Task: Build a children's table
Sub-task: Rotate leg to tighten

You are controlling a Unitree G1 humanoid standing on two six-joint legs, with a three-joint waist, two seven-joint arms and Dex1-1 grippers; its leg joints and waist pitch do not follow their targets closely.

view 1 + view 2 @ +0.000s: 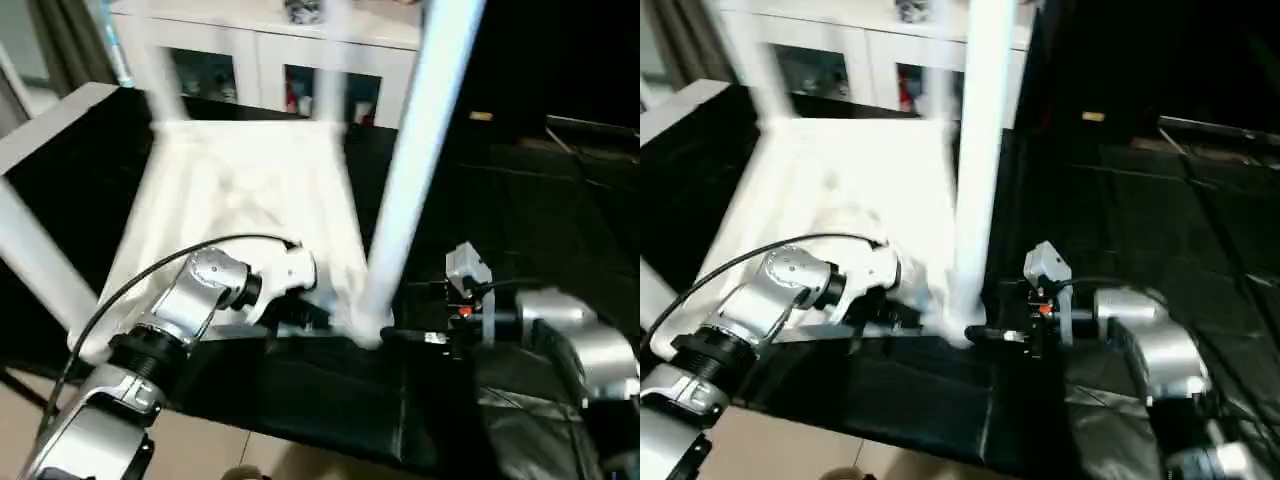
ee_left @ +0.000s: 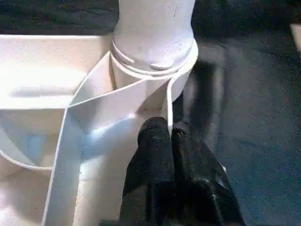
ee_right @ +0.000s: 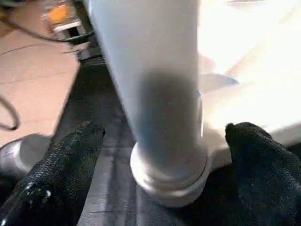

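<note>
The tabletop (image 1: 250,200) lies upside down on a black-covered work surface (image 1: 330,410), its ribbed underside facing up. White legs rise from its corner sockets: the nearest leg (image 1: 420,150) stands upright at the near corner on the robot's right, a second leg (image 1: 40,265) slants up at the near left, and two more show blurred at the far corners. In the left wrist view the base of the near leg (image 2: 155,33) sits seated in its round socket, where the ribs meet.

The left gripper (image 2: 170,136) rests on the underside just beside that socket — its two black fingers (image 2: 153,155) pressed together on the thin upright rib (image 2: 168,106) that runs to the socket, pinching its edge between their tips. The right gripper (image 3: 164,136) sits at the foot of the same leg (image 3: 150,84), jaws spread wide; one black finger (image 3: 70,160) stands on each side of the tube, both clear of it, holding nothing.

Beyond the tabletop stands a white cabinet (image 1: 270,50) with glass doors. A black cable (image 1: 150,275) arcs over the left forearm — the silver right forearm (image 1: 590,350) reaches in from the other side.
</note>
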